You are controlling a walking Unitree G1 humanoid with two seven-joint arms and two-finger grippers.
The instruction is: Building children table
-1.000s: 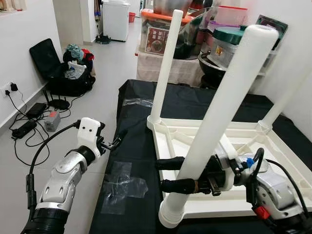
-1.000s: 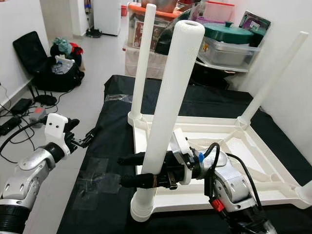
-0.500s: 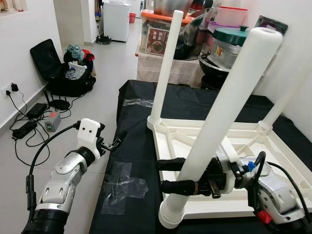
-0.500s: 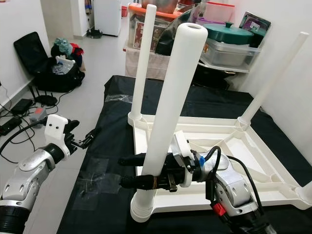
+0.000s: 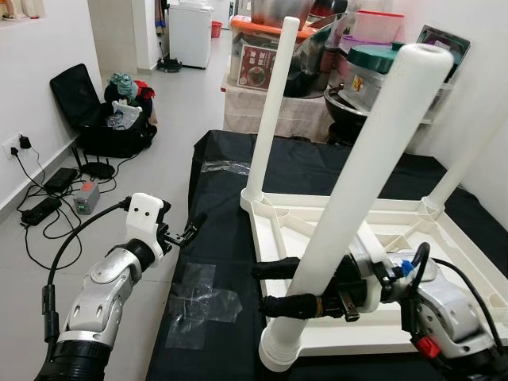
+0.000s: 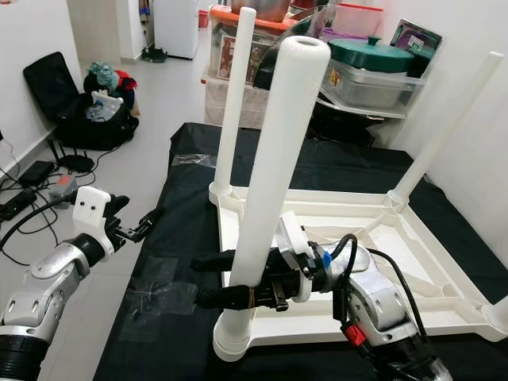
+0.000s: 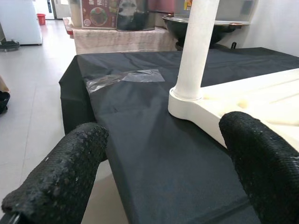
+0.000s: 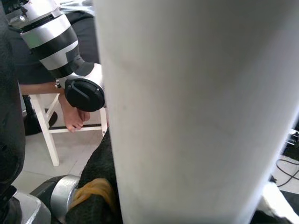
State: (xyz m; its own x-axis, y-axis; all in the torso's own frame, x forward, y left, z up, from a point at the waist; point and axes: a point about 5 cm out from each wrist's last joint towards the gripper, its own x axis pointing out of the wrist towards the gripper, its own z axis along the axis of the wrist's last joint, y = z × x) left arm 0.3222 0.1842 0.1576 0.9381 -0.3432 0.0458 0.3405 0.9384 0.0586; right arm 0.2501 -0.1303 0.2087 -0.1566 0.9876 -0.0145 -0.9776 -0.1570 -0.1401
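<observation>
One white plastic tabletop [image 5: 373, 230] lies upside down on a black cloth [image 5: 222, 238], its ribbed underside facing up. Three white legs can be counted standing in its corner sockets: a near leg [image 5: 357, 190], thick, round and smooth, leaning a little to the right as it rises from the near left corner; a far leg [image 5: 268, 111] standing upright in the far left corner; and a third leg [image 6: 440, 131] slanting up from the far right corner. A fourth corner [image 6: 498, 313] at the near right is cut off by the picture's edge, so whether it carries a leg cannot be told. Two grippers are in view. The right gripper [image 5: 278, 287] reaches in from the right with its two black fingers [image 5: 274, 268] clamped on the near leg low down, just above its socket, one finger above the other; in the right wrist view that leg sits hard against the camera. The left gripper [image 5: 190, 230] hangs over the left edge of the cloth, near the far leg's socket but apart from it, its fingers [image 7: 56, 182] spread wide and holding nothing. Two clear tape patches [image 5: 198, 298] lie on the cloth.
</observation>
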